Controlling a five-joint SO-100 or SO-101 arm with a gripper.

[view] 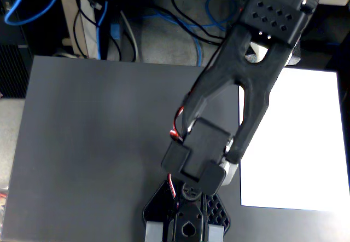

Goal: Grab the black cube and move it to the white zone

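Reaching from the lower centre of the fixed view up to the top right, the black arm (240, 88) lies over a dark grey board (93, 143), with its base (188, 220) at the bottom edge. Whether the fingers are spread or pressed together cannot be told. No black cube is visible; the white sheet (301, 143) lies at right, its left edge partly covered by the arm.

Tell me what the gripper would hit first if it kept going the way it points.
The gripper points toward the top right of the fixed view, past the dark grey board. What it would meet first cannot be told, as depth is unclear. No black cube shows.
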